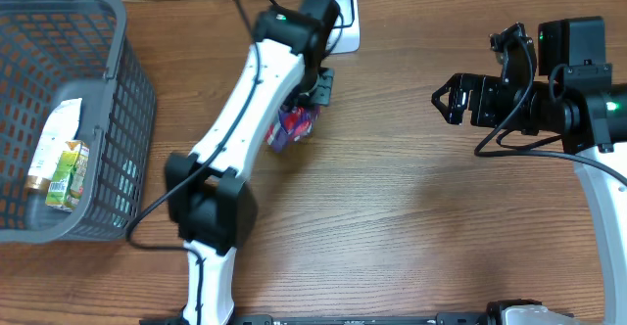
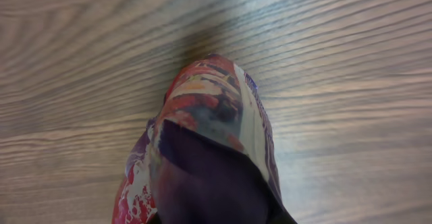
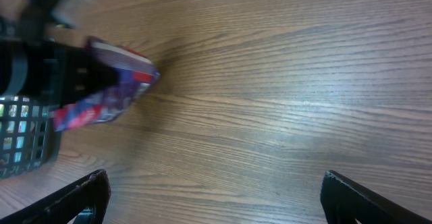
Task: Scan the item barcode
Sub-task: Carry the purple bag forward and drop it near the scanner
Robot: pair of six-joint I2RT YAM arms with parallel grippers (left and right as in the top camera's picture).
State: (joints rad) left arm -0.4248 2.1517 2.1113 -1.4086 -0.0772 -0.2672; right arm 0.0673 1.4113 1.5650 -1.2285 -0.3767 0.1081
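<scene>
- From the overhead camera, my left gripper point(image 1: 313, 90) is pinched nearly shut on a colourful snack packet point(image 1: 292, 124), red, purple and white.
- The packet hangs just under the jaws, a little toward 11 o'clock from the middle of the wooden table point(image 1: 392, 227).
- On the left wrist camera the packet point(image 2: 209, 136) fills the lower centre with wood grain behind it. I cannot tell whether it touches the table.
- The white scanner point(image 1: 345, 22) lies at 12 o'clock, near the far edge, just beyond the left wrist.
- My right gripper point(image 1: 446, 100) is at 2 o'clock, jaws spread wide and holding nothing, well apart from the packet.
- On its wrist camera both fingertips point(image 3: 84, 197) frame bare wood, with the packet point(image 3: 111, 92) at 10 o'clock.
- The grey basket point(image 1: 127, 80) at 9 o'clock holds a green juice carton point(image 1: 67, 173) and a pale wrapped item point(image 1: 54, 134).
</scene>
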